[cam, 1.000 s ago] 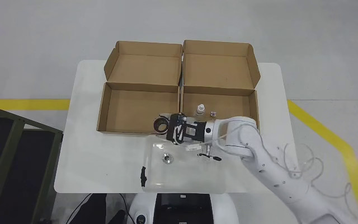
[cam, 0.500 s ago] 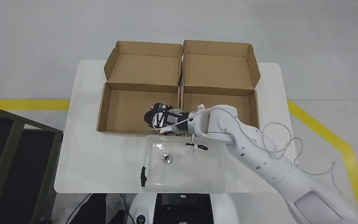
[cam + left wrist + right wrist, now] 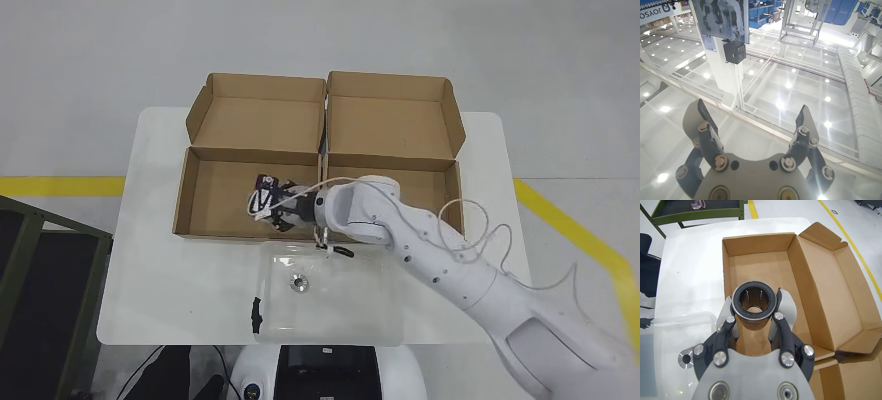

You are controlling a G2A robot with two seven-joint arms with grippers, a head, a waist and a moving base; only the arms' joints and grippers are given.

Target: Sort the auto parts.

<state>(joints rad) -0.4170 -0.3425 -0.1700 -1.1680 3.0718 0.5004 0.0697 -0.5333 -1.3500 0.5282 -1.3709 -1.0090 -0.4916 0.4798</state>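
With right gripper [image 3: 754, 300] closed around a ring-ended bearing [image 3: 754, 321], hovers above the left cardboard box [image 3: 761, 264], toward 4 o'clock of its floor. Clear bin [image 3: 350, 310] at 5 o'clock, right box [image 3: 430, 182] at 3. Left gripper [image 3: 753, 117] spread wide, holding nothing.

White jointed arm [image 3: 470, 282], pale fingers [image 3: 788, 306], black linkages [image 3: 780, 330], silver screws [image 3: 787, 357], grey plate [image 3: 753, 376]

A green metal rack [image 3: 40, 300] stands on the grey, yellow-lined floor [image 3: 90, 70] beside the white table [image 3: 160, 290].
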